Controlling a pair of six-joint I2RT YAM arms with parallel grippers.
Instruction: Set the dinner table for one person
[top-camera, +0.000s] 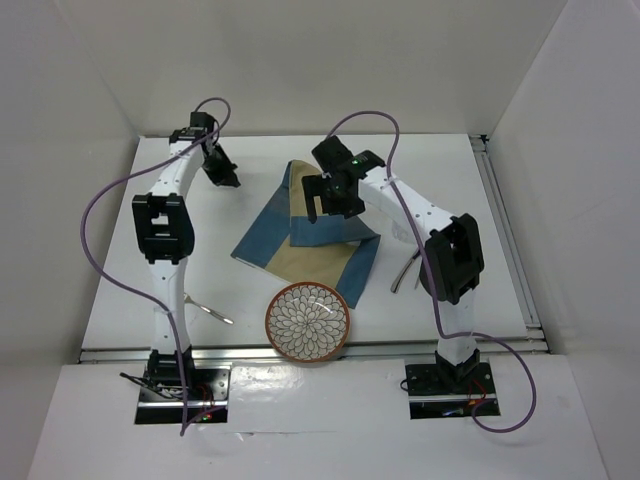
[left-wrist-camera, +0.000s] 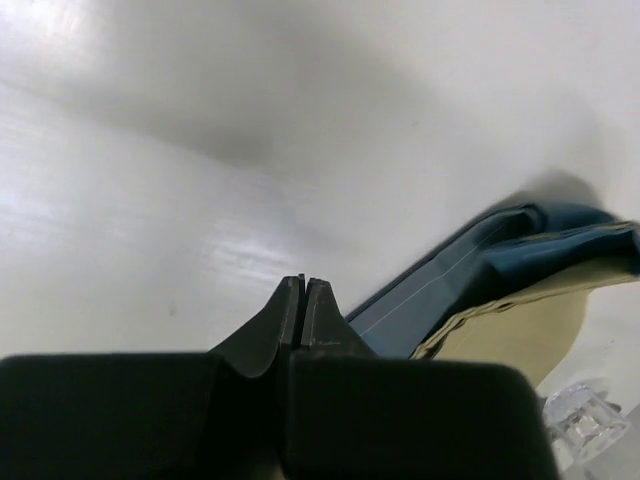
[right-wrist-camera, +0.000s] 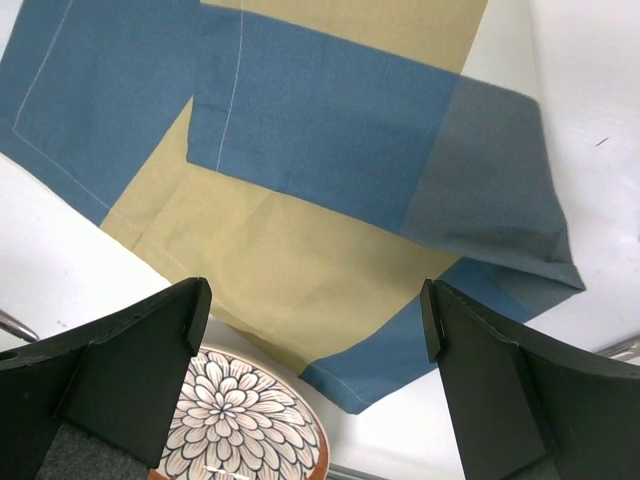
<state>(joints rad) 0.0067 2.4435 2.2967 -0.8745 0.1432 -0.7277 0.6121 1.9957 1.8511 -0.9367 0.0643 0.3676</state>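
Dinner table (top-camera: 450, 165) spreads white and plain under both my arms, with a metal rail (top-camera: 300, 350) along its near edge. On its middle lies a blue-and-tan cloth placemat (top-camera: 300, 250), set at a slant. Its far right part is folded back over itself, so it is not flat.

My right pincer (right-wrist-camera: 315, 310) is released, its jaws wide apart with nothing between them. It hangs above the placemat, over the folded blue band and the tan panel.

My left pincer (left-wrist-camera: 303, 285) is clenched, its fingers pressed together on nothing. It is over bare table at the far left, just left of the placemat's far corner. I cannot tell whether its tips touch the surface.

A flower-patterned plate (top-camera: 308, 321) with a brown rim sits close to the rail, just beside the placemat's near edge. I cannot tell whether the two touch.

One thin metal utensil (top-camera: 210, 312) lies on the near left of the table, beside my left arm. A second utensil (top-camera: 405, 272) lies right of the placemat, partly hidden under my right arm. I cannot make out what kind either one is.
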